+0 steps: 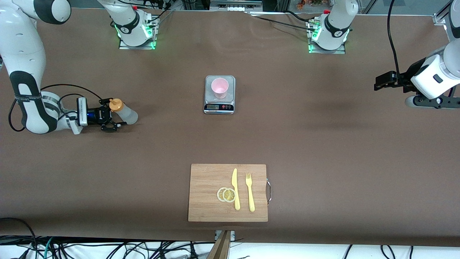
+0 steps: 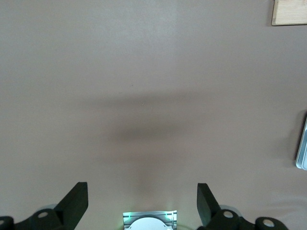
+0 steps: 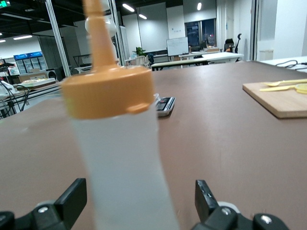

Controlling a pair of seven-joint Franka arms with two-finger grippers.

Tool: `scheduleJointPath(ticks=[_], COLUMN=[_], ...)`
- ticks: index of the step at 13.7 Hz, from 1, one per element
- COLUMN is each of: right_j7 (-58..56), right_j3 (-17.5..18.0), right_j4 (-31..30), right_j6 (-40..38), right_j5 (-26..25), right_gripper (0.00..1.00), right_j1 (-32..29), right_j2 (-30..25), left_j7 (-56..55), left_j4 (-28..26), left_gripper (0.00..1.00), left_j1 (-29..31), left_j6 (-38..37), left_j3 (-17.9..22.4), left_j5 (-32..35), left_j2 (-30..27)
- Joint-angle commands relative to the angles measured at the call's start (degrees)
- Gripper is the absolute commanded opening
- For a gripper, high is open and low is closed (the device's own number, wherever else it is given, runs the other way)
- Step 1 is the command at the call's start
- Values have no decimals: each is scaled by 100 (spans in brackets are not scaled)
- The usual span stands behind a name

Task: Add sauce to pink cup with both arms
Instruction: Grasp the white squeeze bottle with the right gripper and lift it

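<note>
While the left tool (image 1: 381, 82) is waiting released over bare desk (image 1: 323, 144), the right tool (image 1: 114, 116), fingers spread, is straddling the upright sauce (image 1: 124, 112) for pickup; next comes clenching, then carrying toward the pink cup (image 1: 219, 87).

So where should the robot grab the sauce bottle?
Probably around the sauce bottle's whitish body, below the orange cap. It stands upright and round, so squeezing level from the side suits it. The open right gripper already sits beside it, one finger on each side.
</note>
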Motion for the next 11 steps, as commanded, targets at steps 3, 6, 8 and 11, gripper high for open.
scheduleJointPath(ticks=[3, 6, 8, 11], right_j7=[86, 368, 699, 1298], right_j3=[156, 156, 156, 156], right_j4=[210, 393, 482, 648], right_j6=[-122, -157, -166, -166], right_j5=[201, 26, -80, -194], right_gripper=[99, 41, 9, 0], right_j1=[136, 206, 250, 390], right_j2=[209, 201, 166, 34], left_j7=[128, 128, 128, 128], left_j4=[109, 117, 117, 117], left_gripper=[100, 100, 100, 100], left_j1=[50, 50, 50, 50], left_j6=[-113, -113, -113, -113], left_j3=[-80, -80, -80, -71], left_j5=[210, 210, 210, 210], left_j2=[43, 52, 52, 52])
